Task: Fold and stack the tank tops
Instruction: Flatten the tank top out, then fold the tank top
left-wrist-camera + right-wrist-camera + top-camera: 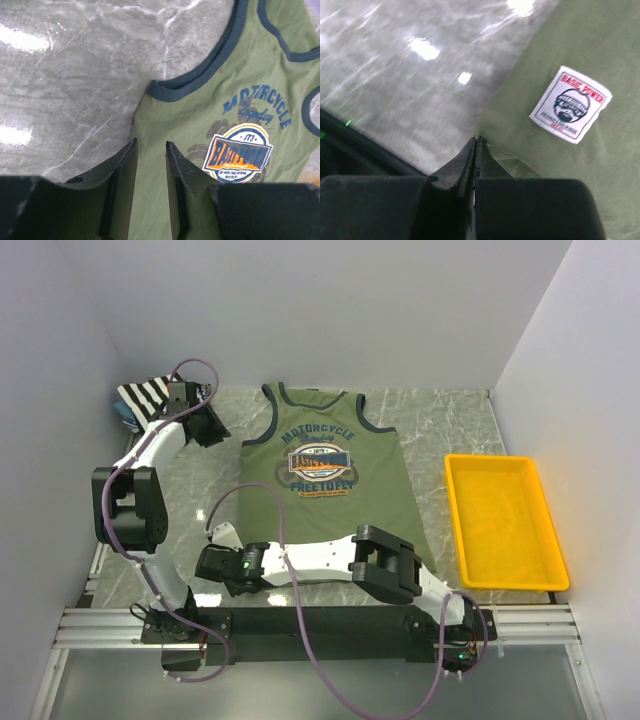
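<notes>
Olive tank top lies flat; right gripper pinches its hem corner, left gripper jaws narrowly parted above its side.

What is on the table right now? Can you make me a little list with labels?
Middle: olive green tank top, spread flat, print facing up
Far left corner: striped tank top, bunched up
Right side: yellow tray
Left tool: open, over that green top's side edge near the armhole
Right tool: shut, seems to pinch the green top's near hem corner
</notes>
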{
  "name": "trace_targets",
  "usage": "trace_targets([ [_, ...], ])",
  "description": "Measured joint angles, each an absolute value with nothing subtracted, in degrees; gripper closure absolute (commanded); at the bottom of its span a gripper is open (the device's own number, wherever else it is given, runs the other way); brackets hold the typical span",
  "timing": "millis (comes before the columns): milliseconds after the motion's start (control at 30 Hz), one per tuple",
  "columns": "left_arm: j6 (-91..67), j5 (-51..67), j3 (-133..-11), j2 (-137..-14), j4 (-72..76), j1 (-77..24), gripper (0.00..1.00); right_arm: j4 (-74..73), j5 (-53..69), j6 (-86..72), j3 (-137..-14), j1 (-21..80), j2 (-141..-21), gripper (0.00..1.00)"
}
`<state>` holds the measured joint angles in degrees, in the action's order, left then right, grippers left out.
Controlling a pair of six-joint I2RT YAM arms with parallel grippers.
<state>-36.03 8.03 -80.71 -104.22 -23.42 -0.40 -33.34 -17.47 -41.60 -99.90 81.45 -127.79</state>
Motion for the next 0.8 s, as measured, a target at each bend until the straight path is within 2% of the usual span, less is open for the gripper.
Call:
trace_targets([
  [200,-36.3,9.8,-79.6,-104.2,-21.4,-0.3,0.63,-28.3,-12.1,-40.3,-91.3,81.5,-119.1,1.00],
  [433,-37.8,11.3,-75.2,-104.2,-19.2,-0.3,0.64,-17.8,-5.5,-41.7,-74.5,81.4,-104.3,1.00],
  [600,-39.7,14.0,-71.5,-104.8,-16.3,-0.3,0.63,-14.2,-3.7,-43.5,-67.7,80.7,-99.6,1.00],
  [800,-40.3,14.4,-69.9,-106.4,-16.1,-0.3,0.58,-12.2,-2.9,-45.4,-64.4,79.4,-97.7,1.00],
])
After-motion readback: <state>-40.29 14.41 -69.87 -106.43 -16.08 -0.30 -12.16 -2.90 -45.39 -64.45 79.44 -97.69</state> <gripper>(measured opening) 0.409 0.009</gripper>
